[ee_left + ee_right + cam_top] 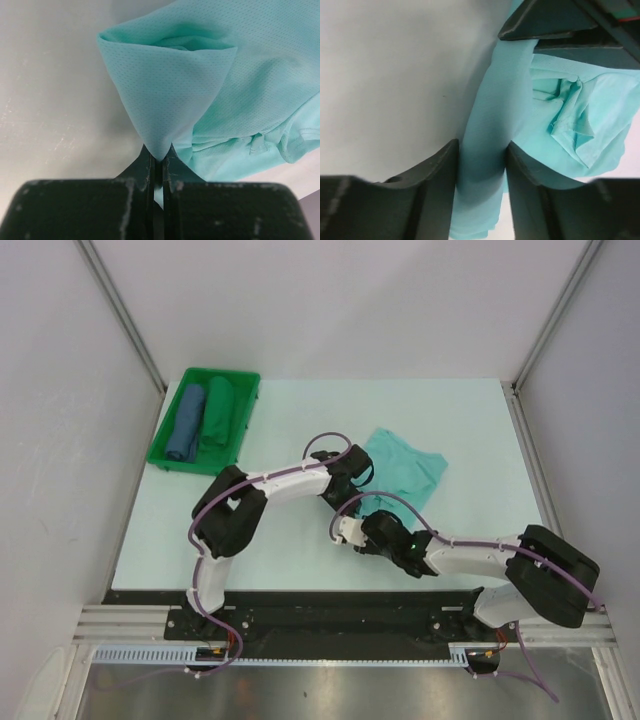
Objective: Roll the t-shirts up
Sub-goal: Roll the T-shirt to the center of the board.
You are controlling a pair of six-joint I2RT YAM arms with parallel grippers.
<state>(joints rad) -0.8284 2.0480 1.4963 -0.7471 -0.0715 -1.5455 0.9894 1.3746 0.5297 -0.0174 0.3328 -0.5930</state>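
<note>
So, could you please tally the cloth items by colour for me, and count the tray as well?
Turquoise t-shirt: 1
Blue rolled bundle: 1
Dark green rolled bundle: 1
Green tray: 1
Total: 4

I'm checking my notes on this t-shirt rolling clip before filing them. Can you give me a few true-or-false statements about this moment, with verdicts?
1. The left gripper is pinched shut on a fold of the t-shirt. True.
2. The green tray holds three rolled bundles. False: it holds two, a blue bundle and a dark green bundle.
3. The t-shirt lies inside the tray. False: it lies on the table, to the right of the tray.
4. A band of the t-shirt runs between the fingers of the right gripper. True.
5. The t-shirt is already rolled into a tight bundle. False: it is still loose and crumpled.
</note>
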